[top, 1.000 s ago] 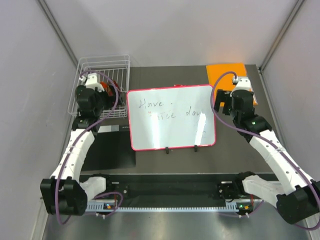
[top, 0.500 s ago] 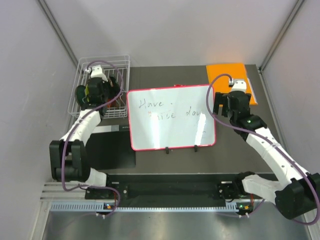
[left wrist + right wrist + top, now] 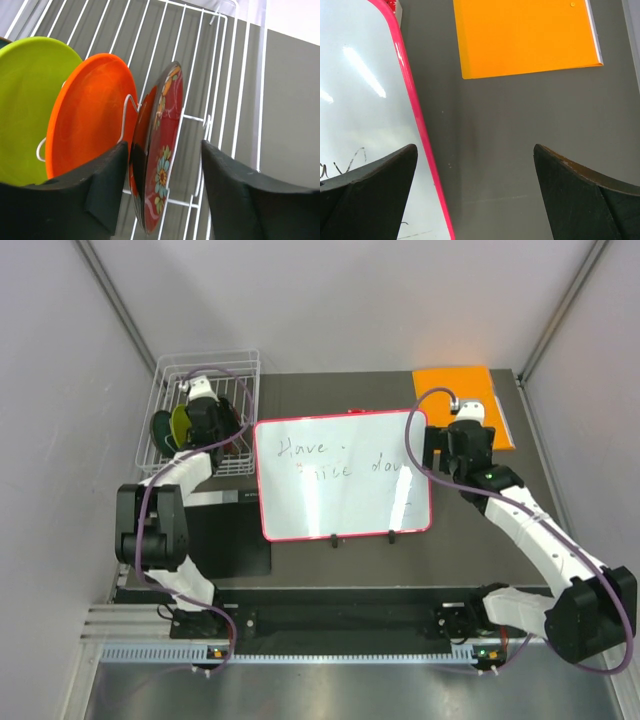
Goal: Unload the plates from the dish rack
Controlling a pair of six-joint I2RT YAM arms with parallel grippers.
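Glossy round floral plate [image 3: 162, 145] in thin-wire rack [image 3: 262, 85], between spread left jaws; right jaws wide, empty.

Left hand [image 3: 164, 148], right hand [image 3: 475, 148] agape

Dark table [image 3: 340, 390] carries dish rack [image 3: 215, 365], whiteboard [image 3: 345, 475], orange sheet [image 3: 455, 385], black mat [image 3: 225, 540].

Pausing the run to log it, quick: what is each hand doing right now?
Left hand: open, fingers either side of the red floral plate, not shut on it.
Right hand: open, holding nothing.
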